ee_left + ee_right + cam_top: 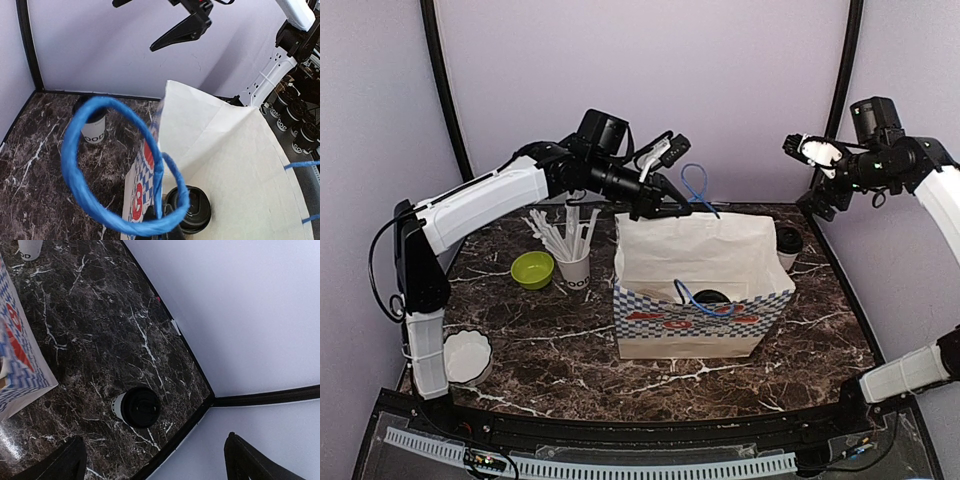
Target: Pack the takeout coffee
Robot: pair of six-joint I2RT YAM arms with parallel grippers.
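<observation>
Left fingers (670, 207) clamp paper bag's (700, 250) blue handle (695, 185); right fingers (67, 460) apart; first cup (710, 297) inside bag, second cup (788, 243) beside.

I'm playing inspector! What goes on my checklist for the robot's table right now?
Surface: dark marble table, no spills seen.
Job's things: one lidded coffee cup stands inside the paper bag; the second cup stands on the table, to the right of the bag.
Clutter: straw cup, green bowl, white bowl.
Claws: left claw shut on the bag's blue handle; right claw open, raised, holding nothing.
Cables: black cable loops beside the left arm.
Surroundings: purple walls; spare cups beyond the table edge.
</observation>
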